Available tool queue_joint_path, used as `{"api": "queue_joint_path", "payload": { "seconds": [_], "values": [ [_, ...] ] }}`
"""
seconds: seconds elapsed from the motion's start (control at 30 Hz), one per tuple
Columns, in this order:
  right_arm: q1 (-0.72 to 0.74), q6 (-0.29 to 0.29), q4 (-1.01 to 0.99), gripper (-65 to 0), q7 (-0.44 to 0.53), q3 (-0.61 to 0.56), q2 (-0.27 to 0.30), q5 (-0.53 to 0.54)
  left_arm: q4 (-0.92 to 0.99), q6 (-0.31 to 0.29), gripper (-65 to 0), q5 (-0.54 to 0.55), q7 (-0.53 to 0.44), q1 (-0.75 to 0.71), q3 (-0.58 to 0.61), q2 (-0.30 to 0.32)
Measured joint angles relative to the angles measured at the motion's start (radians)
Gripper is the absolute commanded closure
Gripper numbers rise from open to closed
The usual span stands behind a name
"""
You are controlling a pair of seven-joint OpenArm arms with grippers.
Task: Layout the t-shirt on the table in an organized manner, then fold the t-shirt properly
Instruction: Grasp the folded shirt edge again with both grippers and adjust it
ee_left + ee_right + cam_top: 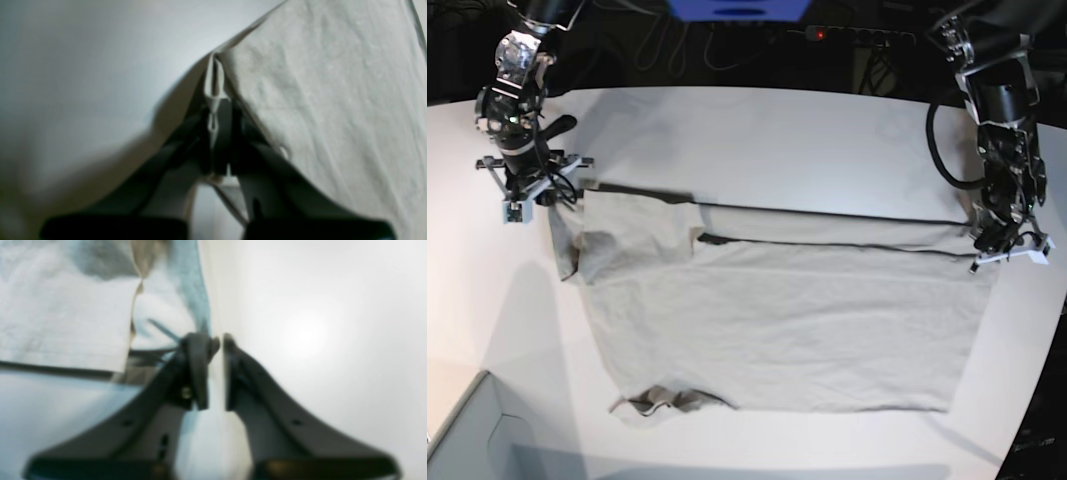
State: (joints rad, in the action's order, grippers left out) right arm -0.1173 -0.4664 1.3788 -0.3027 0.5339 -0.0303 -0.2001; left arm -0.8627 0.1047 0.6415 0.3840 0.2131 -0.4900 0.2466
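The t-shirt (777, 320) lay spread on the white table (807, 130), most of it flat, with its upper part folded down in a long band across the middle. One sleeve stuck out toward the side of the right claw, and a small crumpled flap sat at the lower edge of the cloth, on that same side.

The left claw (217, 110) stood at the far corner of the shirt, on the right side of the base view (1007, 250). In its wrist view the two dark fingers (200, 140) were pressed together on a thin fold of the cloth edge, which rose between them as a narrow loop. The broad, wrinkled cloth spread out to the right of this claw, and bare table lay to its left.

The right claw (218, 340) was at the opposite end of the shirt, close to the sleeve (532, 185). Its fingers (196, 350) stood nearly together, with only a thin pale gap between the tips. The picture was blurred, so I could not tell whether any cloth was caught there. The shirt's hem and a fold of cloth lay to the left of this claw, just beside the tips, and plain table was to its right.

A grey box corner (467, 440) showed at the near edge of the table, well apart from both claws.
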Motion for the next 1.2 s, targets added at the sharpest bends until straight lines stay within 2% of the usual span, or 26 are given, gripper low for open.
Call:
{"api": "queue_joint_path", "payload": {
  "seconds": [0.17, 0.4, 0.6, 0.9, 1.03, 1.1, 1.2],
  "values": [
    [-0.003, 0.0, 0.0, 0.0, 0.0, 0.0, 0.002, -0.001, 0.0, 0.0, -0.1, 0.0, 0.0, 0.0, 0.0, 0.0],
    [-0.008, 0.0, -0.005, 0.0, 0.008, -0.008, 0.04, 0.004, -0.009, 0.0, -0.1, 0.014, 0.005, 0.001, 0.0, 0.024],
    [-0.007, 0.0, -0.005, 0.0, 0.009, -0.007, 0.041, 0.007, -0.009, 0.0, -0.1, 0.014, 0.01, 0.003, 0.0, 0.037],
    [-0.006, 0.0, -0.001, 0.0, 0.198, -0.004, 0.058, 0.006, -0.043, 0.0, -0.1, 0.014, 0.011, -0.001, 0.0, 0.073],
    [-0.034, 0.0, 0.032, 0.0, 0.266, 0.0, 0.045, 0.026, -0.05, 0.0, -0.1, 0.015, 0.093, 0.001, -0.026, 0.071],
    [-0.06, 0.0, 0.065, 0.0, 0.285, 0.006, 0.034, 0.071, -0.05, 0.0, -0.1, 0.014, 0.113, 0.0, -0.061, 0.064],
    [-0.108, 0.0, 0.111, 0.0, 0.274, 0.007, 0.017, 0.078, -0.05, 0.0, -0.1, 0.01, 0.121, 0.0, -0.093, 0.07]
  ]
}}
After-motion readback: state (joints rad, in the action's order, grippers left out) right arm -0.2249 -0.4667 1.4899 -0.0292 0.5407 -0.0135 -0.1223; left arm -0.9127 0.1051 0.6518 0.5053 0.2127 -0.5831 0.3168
